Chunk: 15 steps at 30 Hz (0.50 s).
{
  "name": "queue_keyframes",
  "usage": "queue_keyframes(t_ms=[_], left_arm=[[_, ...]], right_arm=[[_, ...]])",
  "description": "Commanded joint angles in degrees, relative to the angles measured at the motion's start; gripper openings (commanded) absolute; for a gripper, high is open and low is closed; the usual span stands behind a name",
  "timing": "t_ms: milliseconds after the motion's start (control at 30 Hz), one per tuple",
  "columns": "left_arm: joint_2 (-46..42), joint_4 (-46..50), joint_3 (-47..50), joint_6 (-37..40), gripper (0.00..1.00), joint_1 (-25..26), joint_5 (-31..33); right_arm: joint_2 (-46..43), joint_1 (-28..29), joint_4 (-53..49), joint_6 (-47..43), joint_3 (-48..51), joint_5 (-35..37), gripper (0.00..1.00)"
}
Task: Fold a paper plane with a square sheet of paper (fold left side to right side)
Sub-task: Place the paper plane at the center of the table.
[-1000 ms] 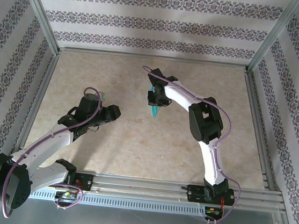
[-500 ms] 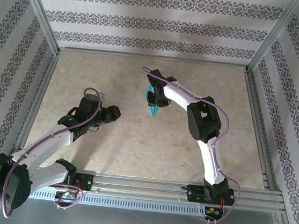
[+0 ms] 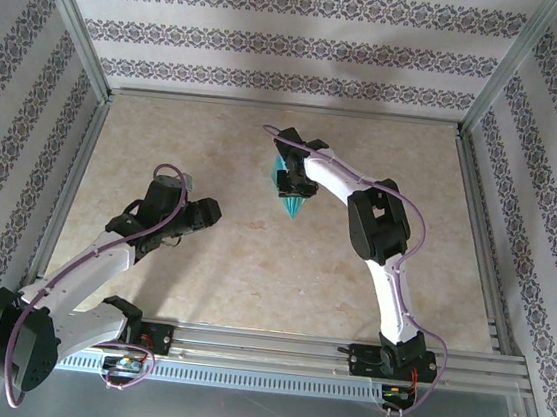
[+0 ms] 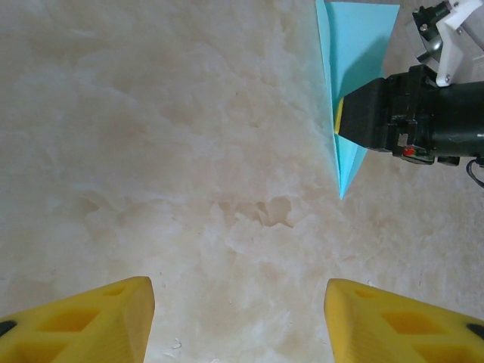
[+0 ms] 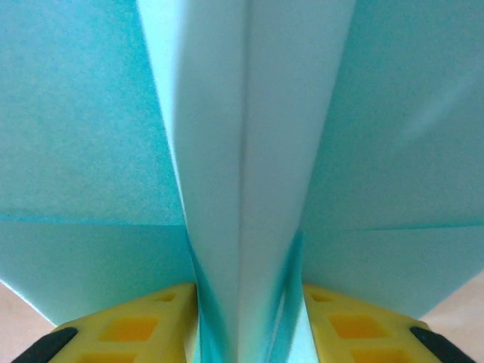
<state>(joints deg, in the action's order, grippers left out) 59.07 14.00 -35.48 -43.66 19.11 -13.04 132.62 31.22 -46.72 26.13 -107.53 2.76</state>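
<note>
The paper plane [image 3: 290, 203] is a slim cyan dart, pointing toward the near edge of the table. My right gripper [image 3: 295, 182] is opening around it near its wide end. In the right wrist view the plane's [image 5: 246, 151] central fold stands up between the yellow fingers [image 5: 128, 325], with the wings spread to both sides. The left wrist view shows the plane [image 4: 352, 45] and the black right gripper [image 4: 355, 121] at upper right. My left gripper [image 3: 208, 209] hovers over bare table left of the plane, its jaws wide apart and holding nothing [image 4: 238, 318]. The square sheet of paper is out of view.
The beige marbled table [image 3: 252, 266] is fenced by an aluminium frame [image 3: 290, 109] and patterned walls. Both arm bases sit on the rail [image 3: 263, 346] at the near edge.
The right gripper and the plane have barely moved. The left arm has barely moved.
</note>
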Motion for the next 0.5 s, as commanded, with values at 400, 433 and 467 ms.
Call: queue_keyframes(t_ms=[400, 433, 467], left_arm=[[0.1, 2.5, -1.7, 1.5, 0.62, -2.0, -1.0], [0.2, 2.5, -1.8, 1.5, 0.62, -2.0, -1.2], [0.3, 2.5, -1.9, 1.5, 0.62, -2.0, -1.3]], right_arm=[[-1.5, -0.3, -3.7, 5.1, -2.0, 1.8, 0.41], [-1.7, -0.2, -3.9, 4.9, -2.4, 2.2, 0.41], [-2.0, -0.1, -4.4, 4.6, -2.6, 2.5, 0.41]])
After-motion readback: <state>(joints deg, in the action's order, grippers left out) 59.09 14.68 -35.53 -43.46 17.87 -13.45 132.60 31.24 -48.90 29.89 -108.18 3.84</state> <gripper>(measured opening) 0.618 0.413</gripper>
